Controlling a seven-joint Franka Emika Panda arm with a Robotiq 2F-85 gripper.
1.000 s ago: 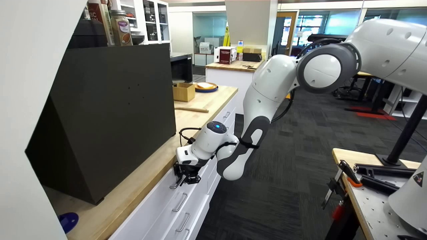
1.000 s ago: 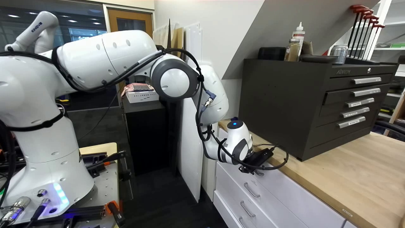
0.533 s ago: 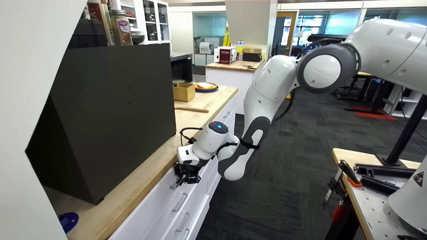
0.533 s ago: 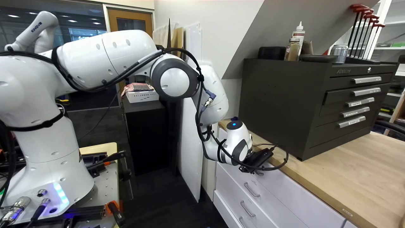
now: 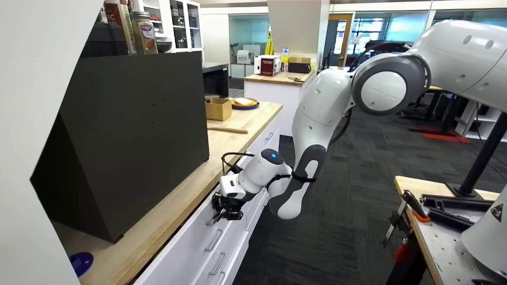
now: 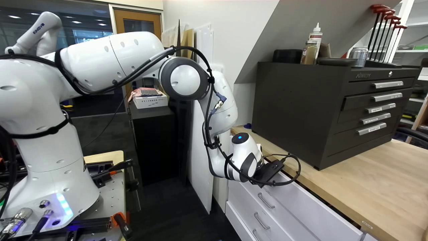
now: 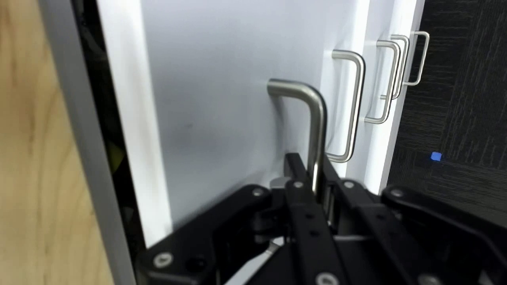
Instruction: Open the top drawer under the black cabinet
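Clamping the silver bar handle (image 7: 318,114), the black gripper (image 7: 312,167) holds the white top drawer (image 7: 214,118) ajar beyond the front edge of the wooden worktop (image 7: 39,166), most pulling probably left.

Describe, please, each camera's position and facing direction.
Exterior view: near the matte black cabinet, facing along the pale wooden countertop; jointed white arm shows.
Exterior view: off the cabinet's drawer-front corner, facing it; arm and white base show.
Wrist view: behind the black gripper, which shows, facing the long white top drawer.
Both exterior views share cabinet and arm.
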